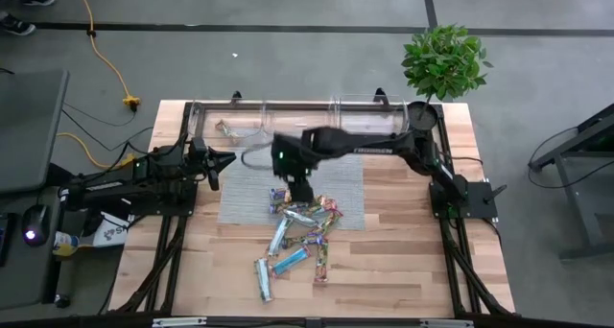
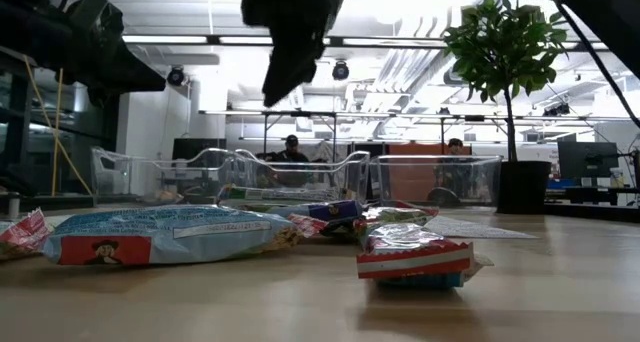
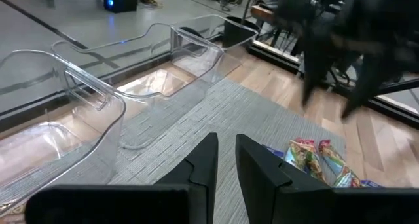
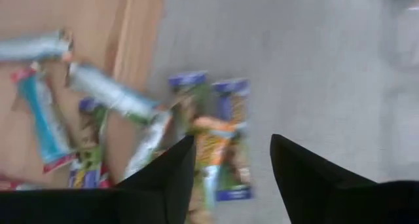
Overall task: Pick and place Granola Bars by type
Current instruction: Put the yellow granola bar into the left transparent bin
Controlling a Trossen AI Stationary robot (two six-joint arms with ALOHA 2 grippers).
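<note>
Granola Bars [image 1: 299,234] heaped at table centre, partly on the near edge of a grey mat [image 1: 247,196] and partly spilled onto bare wood of the table [image 1: 403,261] toward the front; blue, green and pink-red wrappers overlapping, several touching. One further bar [image 1: 226,128] seen inside the leftmost clear bin [image 1: 219,127] of the row along the far edge. Right gripper [image 4: 230,160] suspended above the rear of the heap, pointing down, fingers [image 4: 169,173] about half open, nothing between them, no contact with any bar. Left gripper [image 3: 225,160] parked at the left side of the table beside the mat, aimed across the mat toward the right, fingers nearly together with a narrow gap, holding nothing. Potted plant [image 1: 443,61] at the far right corner. Two persons visible in the room beyond, low view.
</note>
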